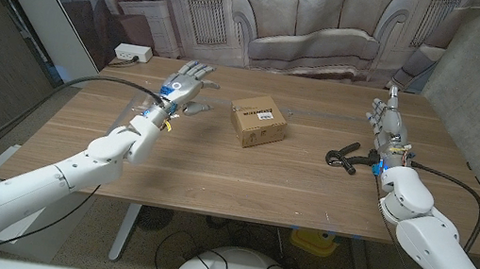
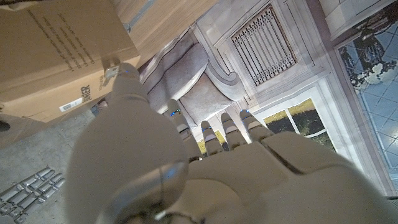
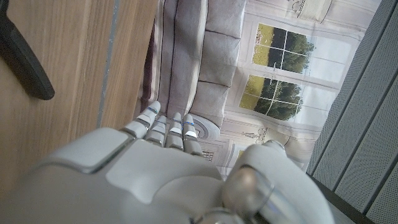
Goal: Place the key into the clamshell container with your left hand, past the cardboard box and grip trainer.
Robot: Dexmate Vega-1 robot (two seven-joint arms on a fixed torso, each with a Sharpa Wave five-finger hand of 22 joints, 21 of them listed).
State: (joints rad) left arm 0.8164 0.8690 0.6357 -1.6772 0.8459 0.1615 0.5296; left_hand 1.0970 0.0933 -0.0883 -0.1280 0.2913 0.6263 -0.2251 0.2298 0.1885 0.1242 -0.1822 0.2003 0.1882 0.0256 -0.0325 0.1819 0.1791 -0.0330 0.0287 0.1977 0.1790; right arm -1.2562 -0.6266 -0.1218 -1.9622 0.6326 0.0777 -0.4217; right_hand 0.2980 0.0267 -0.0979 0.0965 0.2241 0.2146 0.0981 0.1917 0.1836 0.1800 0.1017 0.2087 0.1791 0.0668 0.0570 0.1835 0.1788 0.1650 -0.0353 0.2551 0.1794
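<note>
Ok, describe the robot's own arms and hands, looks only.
Both arms have glossy white rounded shells with bulbous joints. The left hand and right hand are pale grey with segmented fingers and small blue marks near the wrists. A black cable runs along the left arm; another black cable loops beside the right arm.

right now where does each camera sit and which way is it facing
Head view: fixed on the head, looking down over the table; both arms, left hand, right hand.
Left wrist view: along the left hand's palm toward the cardboard box and the backdrop.
Right wrist view: along the right hand's palm, grip trainer beside.
Shared: box, trainer with head view.
</note>
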